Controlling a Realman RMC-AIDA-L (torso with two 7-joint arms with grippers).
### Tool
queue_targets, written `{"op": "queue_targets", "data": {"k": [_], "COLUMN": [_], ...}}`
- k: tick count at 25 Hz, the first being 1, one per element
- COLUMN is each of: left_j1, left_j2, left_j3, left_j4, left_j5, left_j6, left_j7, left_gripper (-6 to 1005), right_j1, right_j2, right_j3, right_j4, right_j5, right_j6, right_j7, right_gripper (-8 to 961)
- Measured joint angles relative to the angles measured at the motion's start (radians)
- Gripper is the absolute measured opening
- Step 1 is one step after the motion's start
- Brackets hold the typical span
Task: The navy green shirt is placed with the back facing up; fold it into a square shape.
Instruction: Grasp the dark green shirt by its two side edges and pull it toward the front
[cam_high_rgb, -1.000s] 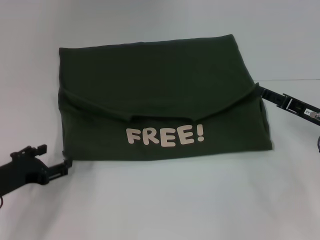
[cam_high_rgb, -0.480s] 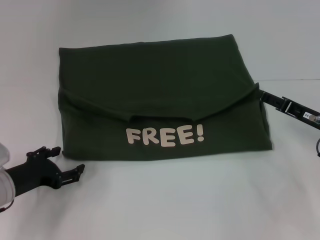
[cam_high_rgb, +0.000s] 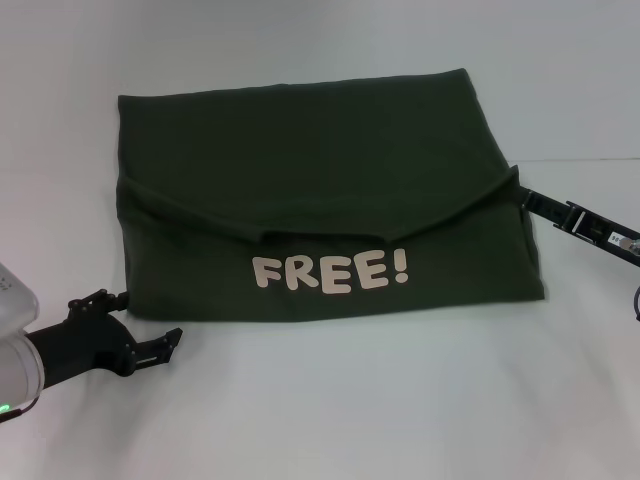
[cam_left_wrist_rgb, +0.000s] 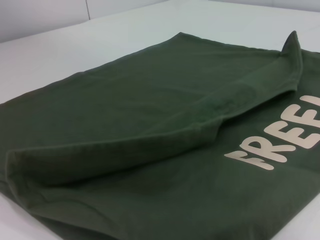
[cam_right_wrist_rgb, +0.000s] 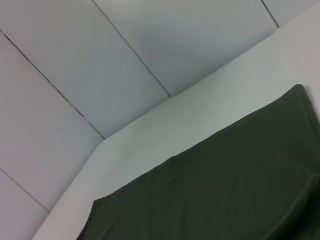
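Since the earlier frame the left gripper (cam_high_rgb: 168, 346) has slid along the white worktop (cam_high_rgb: 330, 410) below the shirt's near hem, jaws apart and empty. The dark olive-green cotton T-shirt (cam_high_rgb: 310, 180), half-folded with cream lettering up, lies beyond them. The right gripper (cam_high_rgb: 522, 197) sits at its side edge; its jaw state cannot be told. Next fold probably needs a fresh hem grasp.

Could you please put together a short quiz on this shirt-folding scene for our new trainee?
1. True or false: the shirt shows cream FREE! lettering on its near part.
2. Which gripper is at the shirt's edge? A. left gripper B. right gripper
3. Fill in: the left gripper sits on the white table, just ____ the shirt's near left corner.

Key: 1 true; 2 B; 3 off.
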Motion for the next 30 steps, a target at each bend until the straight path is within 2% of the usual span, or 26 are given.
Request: {"op": "queue_targets", "data": {"k": [9, 20, 30], "left_j1": [-0.001, 0.0, -0.005], "left_j2": [0.001, 0.003, 0.004], "left_j3": [-0.001, -0.004, -0.004], "left_j4": [0.002, 0.019, 0.022], "left_j5": [-0.003, -0.001, 0.0], "left_j6": [-0.013, -0.018, -0.018], "left_j7": [-0.001, -0.006, -0.011], "left_gripper": [864, 392, 175], "right_j1": [0.0, -0.007, -0.017], "right_j2": [0.0, 0.003, -0.005], "right_j3": [0.0, 0.0, -0.008], "right_j4": [0.0, 0.0, 0.0], "right_j5": [0.0, 0.009, 0.007], "right_j6": [0.0, -0.003, -0.004], "right_j7": [0.0, -0.004, 0.003], "right_gripper": [778, 775, 774]}}
